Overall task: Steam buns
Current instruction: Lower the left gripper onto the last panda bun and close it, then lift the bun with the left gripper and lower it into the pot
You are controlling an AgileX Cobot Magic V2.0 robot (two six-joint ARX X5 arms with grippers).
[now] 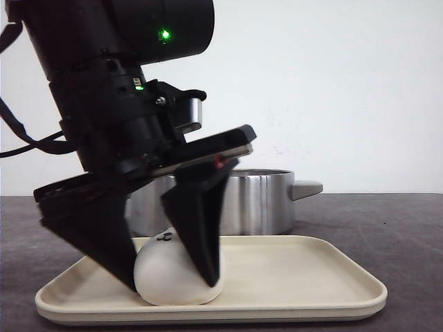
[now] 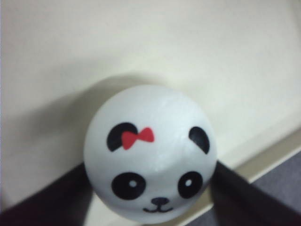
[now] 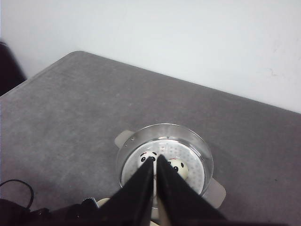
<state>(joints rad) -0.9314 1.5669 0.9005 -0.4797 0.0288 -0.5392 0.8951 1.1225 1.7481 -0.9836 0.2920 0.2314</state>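
Note:
A white panda bun (image 1: 166, 277) with a red bow sits on the cream tray (image 1: 297, 277), near its front left. My left gripper (image 1: 172, 285) reaches down over it, one black finger against each side. In the left wrist view the bun (image 2: 150, 150) fills the space between the fingers (image 2: 56, 197), still resting on the tray (image 2: 141, 42). My right gripper (image 3: 155, 158) is shut and empty, high above the steel pot (image 3: 164, 125). Two more panda buns (image 3: 146, 157) (image 3: 179, 168) lie inside on the perforated steamer plate, partly hidden by the fingers.
The steel pot (image 1: 256, 200) stands just behind the tray, one handle (image 1: 308, 187) sticking out to the right. The grey table (image 3: 70, 103) runs back to a white wall. A black cable (image 3: 14, 186) loops from my left arm near the wrist.

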